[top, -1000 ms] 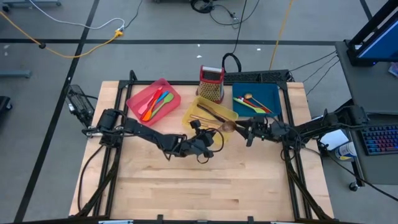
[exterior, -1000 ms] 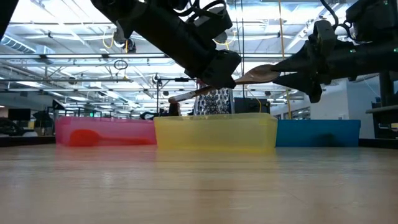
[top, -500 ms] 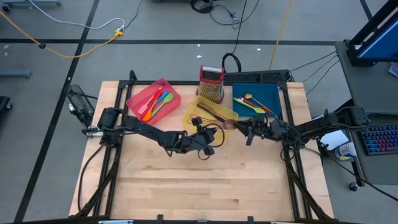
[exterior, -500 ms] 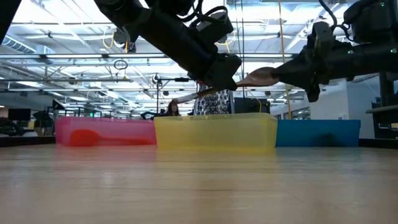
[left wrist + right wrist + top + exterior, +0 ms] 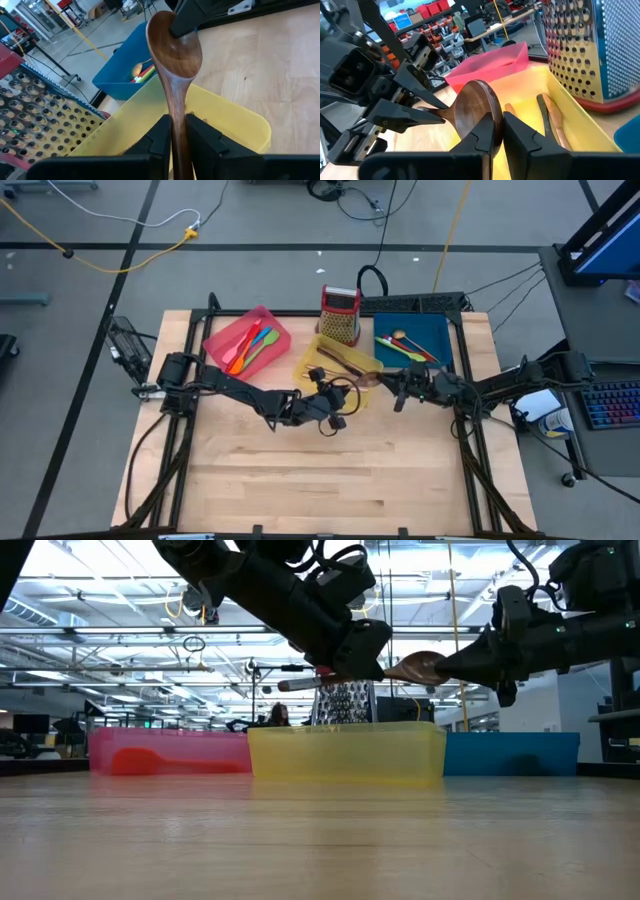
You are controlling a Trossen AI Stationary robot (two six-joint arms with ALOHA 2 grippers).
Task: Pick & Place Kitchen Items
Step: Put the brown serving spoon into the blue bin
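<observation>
Looks like a handover over the yellow tray (image 5: 312, 362), frame center: left tool (image 5: 338, 392) is clamped on the wooden spoon (image 5: 415, 667) handle, right tool (image 5: 392, 388) pinches the bowl. One should let go before the other pulls. Since the earlier frame, the spoon's leveled out and slid slightly right.

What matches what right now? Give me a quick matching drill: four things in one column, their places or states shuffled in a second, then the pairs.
1. wooden spoon
2. box grater
3. pink tray
4. blue tray

A. stands behind the yellow tray
B. holds orange and green utensils
C. nearest the right arm
D. held at both ends by the left gripper and right gripper

Pairs: 1-D, 2-A, 3-B, 4-C
</observation>
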